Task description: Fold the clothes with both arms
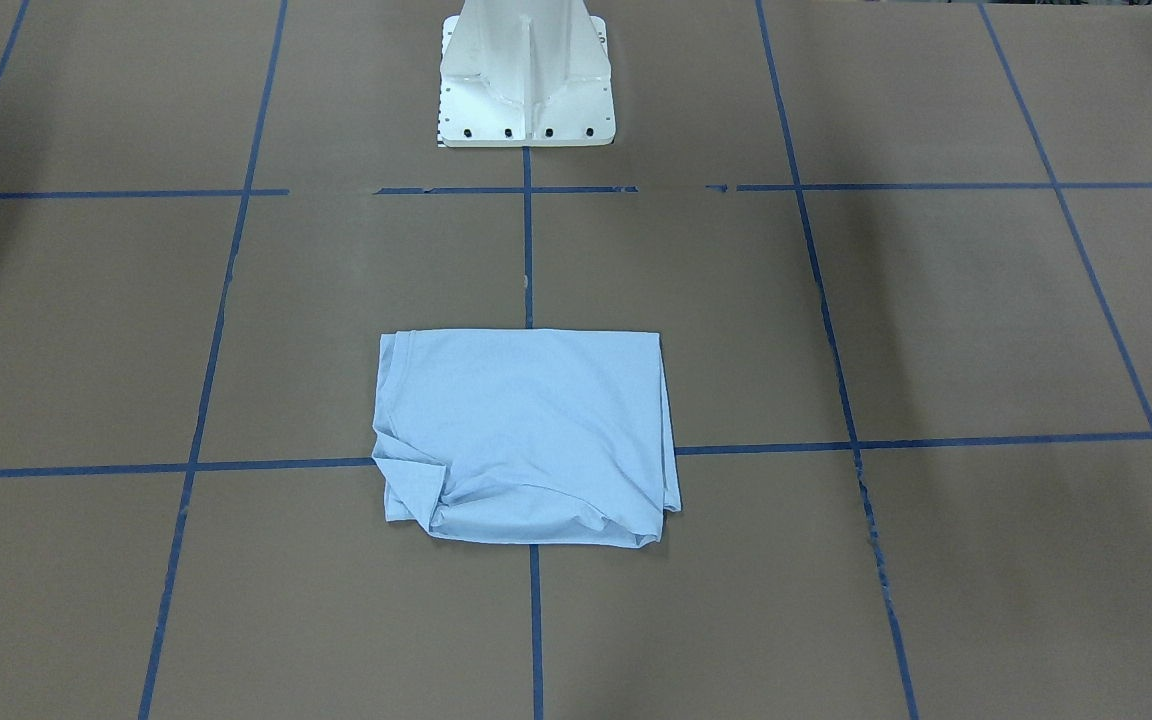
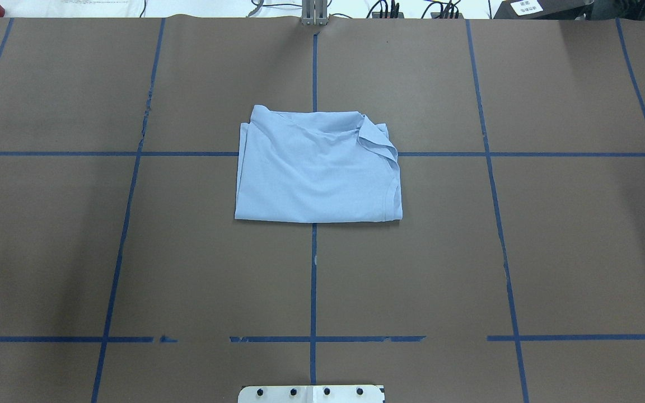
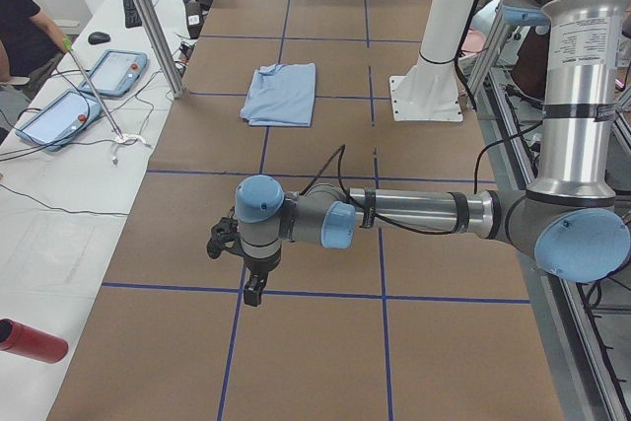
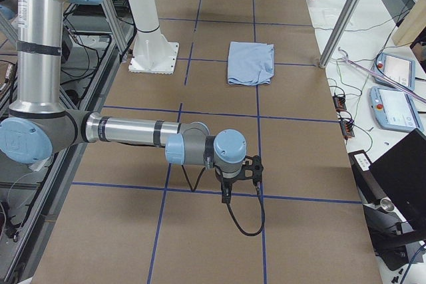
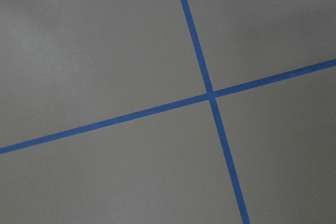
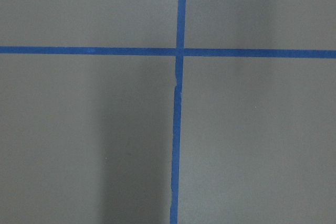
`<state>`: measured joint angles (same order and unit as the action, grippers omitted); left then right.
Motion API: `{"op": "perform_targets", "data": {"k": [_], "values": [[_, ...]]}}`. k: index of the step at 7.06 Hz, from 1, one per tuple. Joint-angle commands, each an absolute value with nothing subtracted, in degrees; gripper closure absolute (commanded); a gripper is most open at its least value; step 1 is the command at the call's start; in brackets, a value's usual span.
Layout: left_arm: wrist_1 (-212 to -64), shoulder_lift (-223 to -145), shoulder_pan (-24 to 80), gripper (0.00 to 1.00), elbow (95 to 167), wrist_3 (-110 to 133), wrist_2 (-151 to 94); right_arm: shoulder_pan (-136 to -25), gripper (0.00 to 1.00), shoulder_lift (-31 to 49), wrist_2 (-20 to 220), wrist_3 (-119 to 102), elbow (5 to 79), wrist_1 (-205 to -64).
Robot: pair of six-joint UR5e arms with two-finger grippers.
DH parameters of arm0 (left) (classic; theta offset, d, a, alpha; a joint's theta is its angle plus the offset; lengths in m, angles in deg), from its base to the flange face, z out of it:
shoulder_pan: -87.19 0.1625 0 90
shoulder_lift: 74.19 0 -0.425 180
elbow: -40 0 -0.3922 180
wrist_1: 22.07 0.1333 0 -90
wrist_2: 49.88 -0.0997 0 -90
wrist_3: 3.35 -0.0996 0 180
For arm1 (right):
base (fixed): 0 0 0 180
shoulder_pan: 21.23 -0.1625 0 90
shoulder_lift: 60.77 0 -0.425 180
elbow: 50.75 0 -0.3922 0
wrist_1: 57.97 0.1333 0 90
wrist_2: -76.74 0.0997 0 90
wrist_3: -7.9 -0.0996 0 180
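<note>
Light blue cotton T-shirt (image 2: 317, 168) lies folded into a rectangle mid-table, looks done. Black left gripper (image 3: 253, 295) and right gripper (image 4: 225, 196) hang well apart from it, likely clearing the cameras. Finger spread: wide open on both.

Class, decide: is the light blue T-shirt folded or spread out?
Folded: the T-shirt lies as a compact rectangle with layered edges showing.
</note>
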<state>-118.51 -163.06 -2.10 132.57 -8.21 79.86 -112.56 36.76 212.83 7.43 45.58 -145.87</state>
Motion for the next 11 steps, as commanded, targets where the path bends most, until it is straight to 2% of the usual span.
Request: {"op": "perform_targets", "data": {"k": [1, 11], "values": [[-118.4, -163.2, -2.0, 0.0, 133.1, -5.7, 79.9, -111.1, 0.0, 36.4, 211.6, 2.2, 47.4, -145.4], [-118.3, -163.1, -2.0, 0.0, 132.6, -5.6, 79.9, -108.6, 0.0, 34.5, 214.2, -2.3, 47.0, -141.4]]}}
